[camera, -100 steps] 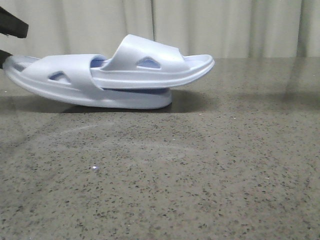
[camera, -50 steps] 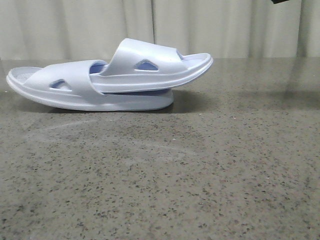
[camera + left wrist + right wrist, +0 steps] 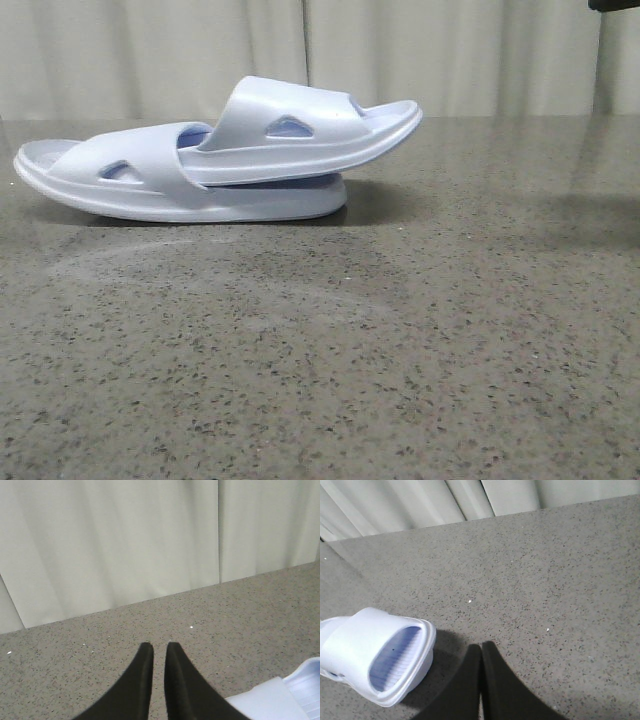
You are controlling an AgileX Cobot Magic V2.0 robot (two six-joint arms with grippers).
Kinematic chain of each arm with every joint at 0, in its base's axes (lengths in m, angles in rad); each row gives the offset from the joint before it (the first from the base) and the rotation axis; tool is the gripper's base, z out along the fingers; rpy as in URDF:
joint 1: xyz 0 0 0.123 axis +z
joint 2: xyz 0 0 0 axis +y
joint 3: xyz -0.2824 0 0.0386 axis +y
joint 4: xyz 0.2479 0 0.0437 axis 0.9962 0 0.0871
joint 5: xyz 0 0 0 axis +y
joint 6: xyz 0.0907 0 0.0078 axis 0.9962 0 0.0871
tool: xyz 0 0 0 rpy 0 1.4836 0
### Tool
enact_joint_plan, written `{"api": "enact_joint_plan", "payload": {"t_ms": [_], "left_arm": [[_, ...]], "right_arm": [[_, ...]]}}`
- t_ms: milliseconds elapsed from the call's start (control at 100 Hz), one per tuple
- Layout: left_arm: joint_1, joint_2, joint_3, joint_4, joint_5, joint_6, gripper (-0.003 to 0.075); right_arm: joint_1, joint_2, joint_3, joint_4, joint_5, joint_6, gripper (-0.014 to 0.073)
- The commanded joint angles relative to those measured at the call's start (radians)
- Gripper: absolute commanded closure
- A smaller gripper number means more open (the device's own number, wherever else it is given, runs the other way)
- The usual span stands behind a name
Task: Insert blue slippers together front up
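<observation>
The blue slippers [image 3: 215,160] are lying nested at far left on the speckled table [image 3: 400,350], upper one's toe poking right. Left gripper [image 3: 159,652] & right gripper [image 3: 481,652] are hanging, left open a crack, right pinched together, both holding nothing. Foam's probably light, springy; grab by strap/sole edge

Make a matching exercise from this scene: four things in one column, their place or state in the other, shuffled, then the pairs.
Things:
1. upper slipper
2. lower slipper
3. left tool
4. right tool

Place or state:
A. shut tight, empty, above the table
B. tucked under the other's strap, tip overhanging
C. flat on the table, underneath
D. empty, with a thin gap between its tips

Pairs: 1-B, 2-C, 3-D, 4-A
</observation>
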Motion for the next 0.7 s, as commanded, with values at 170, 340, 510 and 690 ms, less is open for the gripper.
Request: {"api": "enact_joint_plan", "payload": {"t_ms": [170, 340, 510, 690], "left_arm": [[-0.084, -0.159, 0.163, -0.113, -0.183, 0.009, 0.0705], [-0.084, -0.258, 0.282, -0.151, -0.194, 0.009, 0.0704], [-0.084, -0.359, 0.385, -0.181, -0.237, 0.009, 0.0704], [-0.084, -0.453, 0.431, -0.213, -0.245, 0.009, 0.0704]], "right_arm": [[0.184, -0.165, 0.152, 0.137, -0.267, -0.17, 0.0681], [0.195, -0.29, 0.284, 0.158, -0.301, -0.174, 0.0681], [0.195, -0.452, 0.395, 0.175, -0.356, -0.174, 0.0681], [0.195, -0.571, 0.464, 0.23, -0.367, -0.174, 0.0683]]}}
